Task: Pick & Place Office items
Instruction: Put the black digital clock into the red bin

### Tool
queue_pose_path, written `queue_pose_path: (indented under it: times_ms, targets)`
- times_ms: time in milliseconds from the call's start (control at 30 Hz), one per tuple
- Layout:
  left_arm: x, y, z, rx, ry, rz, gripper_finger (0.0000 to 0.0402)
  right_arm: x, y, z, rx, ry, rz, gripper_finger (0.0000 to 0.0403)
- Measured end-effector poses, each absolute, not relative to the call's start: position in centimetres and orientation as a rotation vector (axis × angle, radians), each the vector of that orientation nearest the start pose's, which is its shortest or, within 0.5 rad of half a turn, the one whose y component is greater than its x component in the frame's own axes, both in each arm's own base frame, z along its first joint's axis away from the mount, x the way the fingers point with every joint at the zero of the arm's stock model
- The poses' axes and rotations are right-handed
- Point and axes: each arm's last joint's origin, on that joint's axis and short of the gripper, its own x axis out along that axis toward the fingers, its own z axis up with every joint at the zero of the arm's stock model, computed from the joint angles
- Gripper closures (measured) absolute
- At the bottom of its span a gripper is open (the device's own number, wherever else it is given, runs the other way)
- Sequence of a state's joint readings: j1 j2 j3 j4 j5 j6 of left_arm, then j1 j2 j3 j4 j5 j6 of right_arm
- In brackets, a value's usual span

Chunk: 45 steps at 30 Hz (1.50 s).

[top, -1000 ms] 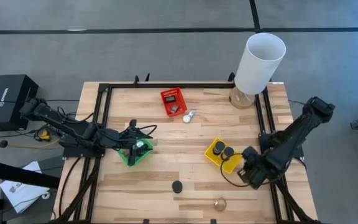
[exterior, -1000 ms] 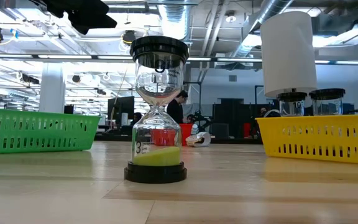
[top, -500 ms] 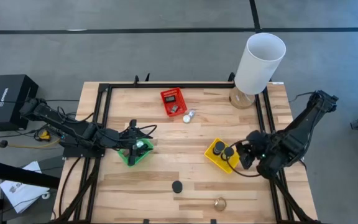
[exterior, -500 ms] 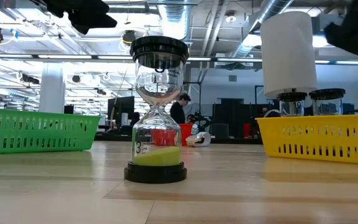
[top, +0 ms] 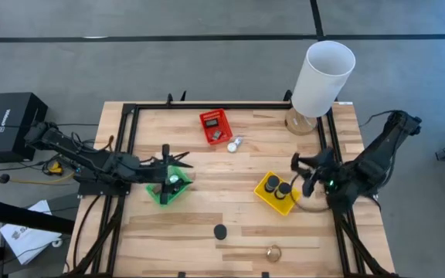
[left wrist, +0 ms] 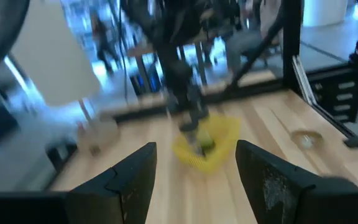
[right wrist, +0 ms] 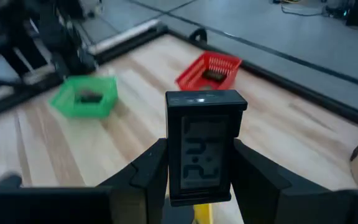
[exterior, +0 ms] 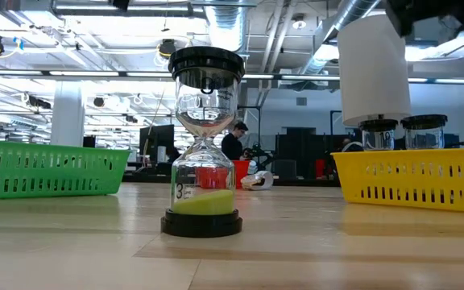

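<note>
Right wrist view shows the right gripper (right wrist: 199, 180) pinching a small black digital clock (right wrist: 205, 144) upright between its fingers, so I'd carry it away from the yellow basket (top: 270, 194) beneath, while the left gripper (left wrist: 194, 180) hangs empty, fingers apart.

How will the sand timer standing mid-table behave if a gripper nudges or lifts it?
The sand timer stands tall on a narrow black base with a pinched glass waist, so a high push would probably tip it. Once on its side, its round caps would likely let it roll. The clear glass looks fragile and possibly slick; gripping a cap seems safer.
</note>
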<state>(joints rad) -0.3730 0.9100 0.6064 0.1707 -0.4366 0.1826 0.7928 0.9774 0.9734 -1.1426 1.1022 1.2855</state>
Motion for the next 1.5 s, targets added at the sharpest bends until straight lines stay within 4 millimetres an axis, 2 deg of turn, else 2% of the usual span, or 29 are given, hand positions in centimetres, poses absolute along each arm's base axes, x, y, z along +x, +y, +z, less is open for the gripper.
queue_pose_path:
  times_ms: [167, 300, 467, 600, 833, 967, 1033, 1133, 1200, 1300, 1400, 1500]
  targets:
    - [19.7, -5.7, 30.1, 0.292, -0.039, 0.101, 0.0188, 10.9, 5.9, 34.2, 0.355, 0.273, -0.574, 0.0260]
    - [20.5, -4.9, 30.4, 0.268, -0.086, 0.160, 0.0188, 11.0, 4.9, 35.5, 0.373, 0.248, -0.450, 0.0260]
    - [22.0, -4.0, 29.4, 0.277, -0.054, 0.214, 0.0188, 13.6, 5.2, 34.7, 0.225, 0.266, -0.273, 0.0260]
    - [23.5, -3.6, 28.3, 0.284, -0.029, 0.243, 0.0188, 16.4, 4.7, 33.3, 0.118, 0.293, -0.222, 0.0260]
    - [25.1, -2.9, 27.1, 0.292, -0.029, 0.213, 0.0188, 18.1, -0.1, 33.9, 0.067, 0.247, -0.231, 0.0260]
    - [25.7, -1.9, 27.0, 0.284, -0.053, 0.260, 0.0188, 18.0, -2.8, 34.6, 0.068, 0.187, -0.109, 0.0253]
    - [25.9, -1.3, 26.6, 0.261, -0.042, 0.283, 0.0188, 18.7, -3.6, 34.0, 0.078, 0.167, -0.041, 0.0253]
    - [26.4, -0.2, 26.1, 0.147, -0.037, 0.312, 0.0188, 21.0, -3.8, 31.7, 0.087, 0.168, 0.078, 0.0255]
    - [26.9, 0.7, 25.6, 0.043, -0.045, 0.298, 0.0188, 22.4, -4.0, 29.9, 0.093, 0.197, 0.081, 0.0259]
    - [27.6, 1.6, 24.3, -0.073, -0.008, 0.238, 0.0188, 24.7, -4.1, 28.9, 0.078, 0.147, 0.085, 0.0261]
    - [28.2, 2.0, 23.0, -0.115, 0.039, 0.199, 0.0188, 26.5, -4.4, 26.9, 0.088, 0.189, 0.090, 0.0261]
    - [28.8, 2.1, 22.1, -0.118, 0.059, 0.196, 0.0188, 27.4, -4.7, 26.3, 0.084, 0.179, 0.088, 0.0256]
